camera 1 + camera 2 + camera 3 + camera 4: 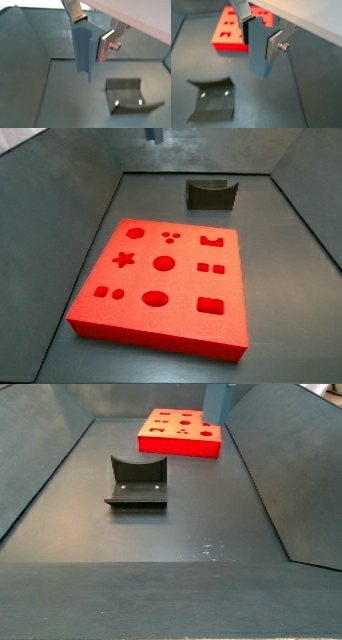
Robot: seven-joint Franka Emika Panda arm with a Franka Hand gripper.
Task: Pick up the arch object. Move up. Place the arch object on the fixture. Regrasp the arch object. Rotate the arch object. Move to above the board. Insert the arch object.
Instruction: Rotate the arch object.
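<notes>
In a wrist view we see the gripper (93,31) clamped on the arch object (85,50), which hangs upright between the silver fingers (107,44), clear of the grey floor, with the fixture (131,95) on the floor beyond its lower end. In a wrist view the held arch object (260,52) hangs partly in front of the board (234,31), to the right of the fixture (211,99). In a side view the board (163,333) lies near the fixture (210,194), apart. In a side view the arch object (218,398) hangs at the frame's top edge beside the board (182,446).
</notes>
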